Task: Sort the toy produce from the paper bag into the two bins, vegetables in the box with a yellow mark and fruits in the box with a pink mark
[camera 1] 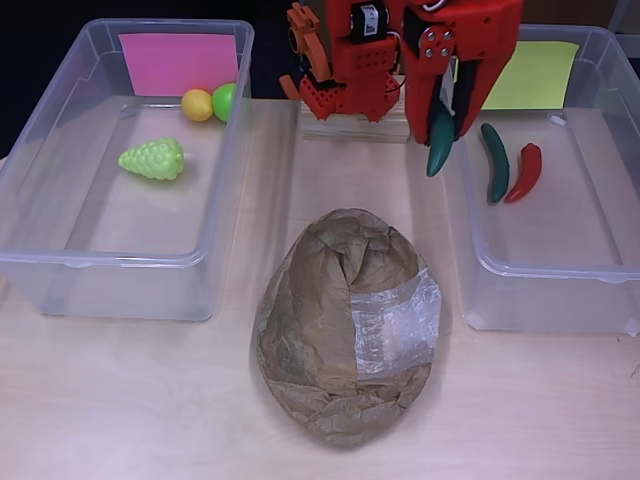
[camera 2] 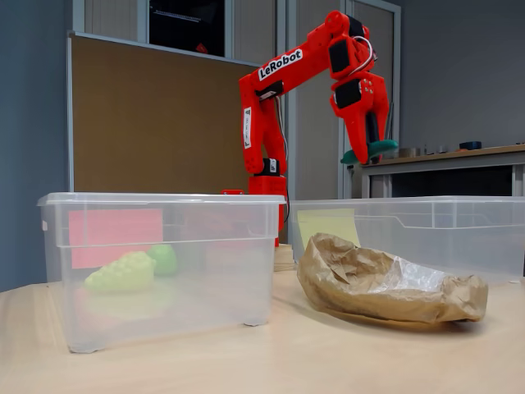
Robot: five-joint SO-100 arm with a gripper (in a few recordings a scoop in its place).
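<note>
Sorting is well under way, and one more green veggie is on its way.

The gripper is closed on a dark green veggie, raised beyond the paper bag, by the yellow-mark bin. That bin has a green cucumber and a red pepper. The pink-mark bin has grapes, a lemon and a green ball fruit. The bag may hold more; I cannot see inside.

Red pincer, brown paper bag, pink mark, yellow mark.
</note>
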